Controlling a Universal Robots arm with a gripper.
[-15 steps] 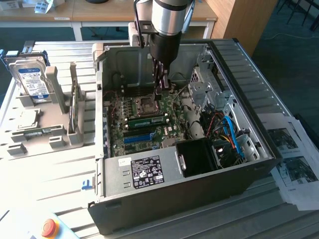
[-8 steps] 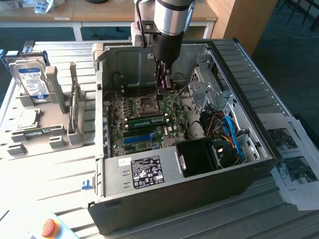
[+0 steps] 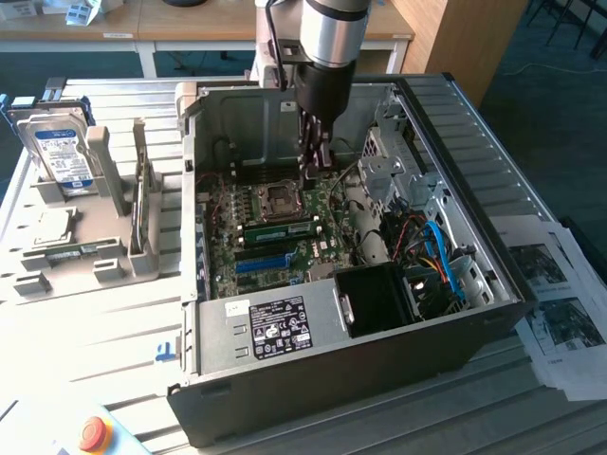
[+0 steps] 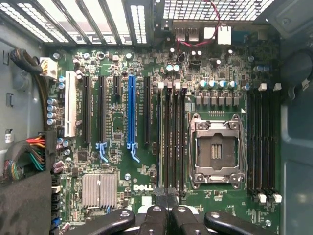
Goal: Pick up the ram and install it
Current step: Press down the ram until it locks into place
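Observation:
The ram, a long green stick with a pale label, lies along the dark memory slots of the motherboard, just in front of the empty CPU socket. It is inside the open computer case. My gripper hangs inside the case above the right end of the memory slots, apart from the ram, with its fingers shut and nothing seen between them. In the wrist view the shut gripper points down at the end of the black memory slots, next to the CPU socket.
A silver hard drive stands in a grey parts rack at the exterior view's left. Coloured cables and a drive cage crowd the case's right side. Printed papers lie at the right. A red button sits at the front left.

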